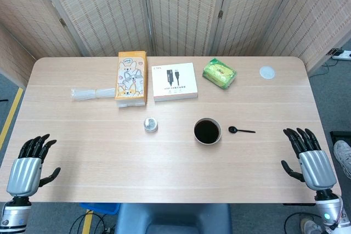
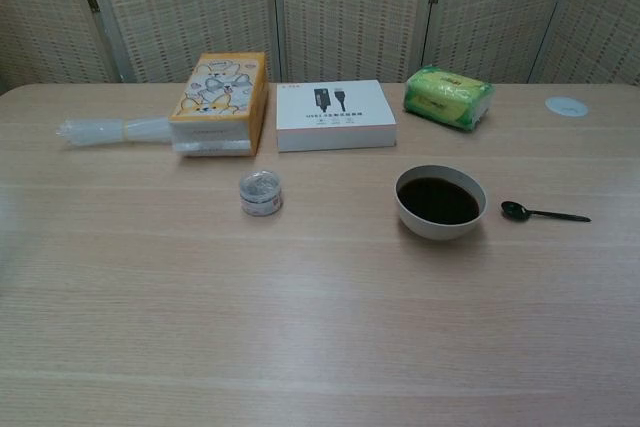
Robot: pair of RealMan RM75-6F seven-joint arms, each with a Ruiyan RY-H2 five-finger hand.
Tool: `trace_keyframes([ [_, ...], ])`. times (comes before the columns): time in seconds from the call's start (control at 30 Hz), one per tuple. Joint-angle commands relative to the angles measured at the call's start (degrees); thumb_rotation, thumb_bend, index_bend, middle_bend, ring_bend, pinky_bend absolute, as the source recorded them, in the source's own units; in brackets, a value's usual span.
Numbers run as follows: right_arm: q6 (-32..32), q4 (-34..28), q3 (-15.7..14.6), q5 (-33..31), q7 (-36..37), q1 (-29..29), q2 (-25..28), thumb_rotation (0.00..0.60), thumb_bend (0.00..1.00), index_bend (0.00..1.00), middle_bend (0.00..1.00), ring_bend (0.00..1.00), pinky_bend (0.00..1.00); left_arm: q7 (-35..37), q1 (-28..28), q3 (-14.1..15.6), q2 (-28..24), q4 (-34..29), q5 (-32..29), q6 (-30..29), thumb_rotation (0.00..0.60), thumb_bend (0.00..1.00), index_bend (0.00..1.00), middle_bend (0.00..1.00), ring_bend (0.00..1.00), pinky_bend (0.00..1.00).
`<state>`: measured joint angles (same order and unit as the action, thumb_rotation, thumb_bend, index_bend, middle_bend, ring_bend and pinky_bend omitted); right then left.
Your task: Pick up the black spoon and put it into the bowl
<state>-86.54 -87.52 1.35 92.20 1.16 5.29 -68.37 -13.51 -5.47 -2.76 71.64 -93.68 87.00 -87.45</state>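
Left hand (image 1: 30, 163) is hovering at the near left edge of the tabletop (image 1: 109, 157), fingers spread apart, holding nothing; only the head view is showing it. A clear plastic sleeve (image 1: 88, 93) is lying flat toward the far left, its end touching an orange box with cartoon dogs (image 1: 131, 78). Just right of that box a white box with a cable picture (image 1: 174, 81) is lying flat, the two close together but whether they touch is hard to tell. A small round tin with a clear lid (image 1: 150, 125) is sitting alone nearer the front, below the gap between the two boxes. A green packet (image 1: 219, 73) is resting at the far side, right of the white box and apart from it. The bowl (image 1: 207, 131), white outside and dark inside, is standing upright near the middle of the tabletop. The black spoon (image 1: 241, 130) is lying flat on the tabletop just right of the bowl, not touching it, scoop end pointing toward the bowl and handle pointing away to the right. A small white disc (image 1: 267, 72) is lying flat at the far right. Right hand (image 1: 310, 154) is hovering at the near right edge, fingers spread wide, holding nothing, well apart from the spoon.
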Motion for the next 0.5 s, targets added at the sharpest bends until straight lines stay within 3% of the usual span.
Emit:
trace_keyframes([
  [0.03,0.11,0.03,-0.02,-0.02,-0.01,0.04,-0.01,0.6,0.25,0.09,0.12,0.08,0.04,-0.4,0.0,0.13,-0.33,-0.45,-0.68,0.65,0.6,0.27,0.22,0.13,0.13,0.15],
  [0.5,0.56,-0.15,-0.11,-0.13,0.28,0.26,0.31,0.6,0.25,0.09,0.14,0.08,0.04,-0.51,-0.08,0.17,-0.13,-0.8,-0.74,0.83,0.6,0.27,0.22,0.13,0.13,0.15],
])
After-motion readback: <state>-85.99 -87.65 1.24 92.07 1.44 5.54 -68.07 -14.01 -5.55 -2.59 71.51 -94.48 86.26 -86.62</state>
